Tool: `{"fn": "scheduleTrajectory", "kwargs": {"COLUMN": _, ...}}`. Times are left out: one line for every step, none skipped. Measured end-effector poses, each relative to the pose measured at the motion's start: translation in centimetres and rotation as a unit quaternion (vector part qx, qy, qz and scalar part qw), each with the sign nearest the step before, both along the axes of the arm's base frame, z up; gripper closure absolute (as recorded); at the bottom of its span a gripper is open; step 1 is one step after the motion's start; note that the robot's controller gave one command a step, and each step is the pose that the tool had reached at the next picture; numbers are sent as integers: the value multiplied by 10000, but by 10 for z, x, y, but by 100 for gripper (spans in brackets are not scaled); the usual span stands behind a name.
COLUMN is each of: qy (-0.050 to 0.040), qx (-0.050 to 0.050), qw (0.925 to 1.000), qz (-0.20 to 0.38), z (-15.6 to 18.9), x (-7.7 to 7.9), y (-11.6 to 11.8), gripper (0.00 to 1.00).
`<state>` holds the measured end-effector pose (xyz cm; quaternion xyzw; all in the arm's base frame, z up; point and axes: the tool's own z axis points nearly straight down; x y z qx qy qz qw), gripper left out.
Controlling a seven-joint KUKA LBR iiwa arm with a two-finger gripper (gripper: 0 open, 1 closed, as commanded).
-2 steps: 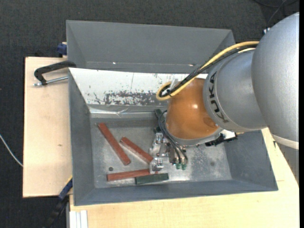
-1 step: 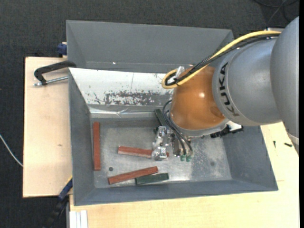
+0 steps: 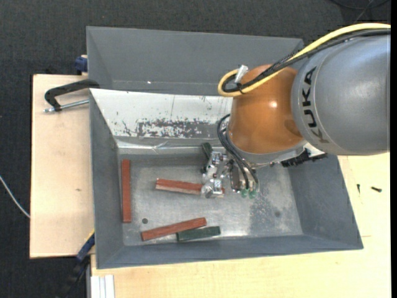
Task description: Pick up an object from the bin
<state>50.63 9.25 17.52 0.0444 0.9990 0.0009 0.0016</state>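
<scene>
presently the gripper [image 3: 214, 180] stands low over the floor of the grey metal bin [image 3: 273, 211], near its middle, beneath the arm's orange wrist cover [image 3: 263, 113]. it is at the right end of a short reddish-brown flat stick [image 3: 175, 186] lying nearly level across the floor; contact looks likely but is unconfirmed. whether the claw is spread or pressed together cannot be told.

other items lie well apart: a long reddish-brown strip [image 3: 126, 190] by the left wall, and a reddish-brown bar [image 3: 170, 229] touching a dark green bar [image 3: 200, 233] by the near wall.

assessment: the step in hand appears to be seating on the stick's end. recommended: close across its narrow width, reach fully down since it lies flat, and expect an end hold to let it droop; rise straight.
</scene>
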Motion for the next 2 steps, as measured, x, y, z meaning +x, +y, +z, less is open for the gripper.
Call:
{"fn": "scheduleTrajectory", "kwargs": {"qy": -8, "qx": -3, "qw": 9999, "qz": 168, "z": 14, "x": -5, "y": 2, "gripper": 100}}
{"fn": "scheduleTrajectory", "kwargs": {"qy": -2, "qx": -2, "qw": 10000, "qz": -41, "z": 77, "x": -2, "y": 14, "gripper": 100}}
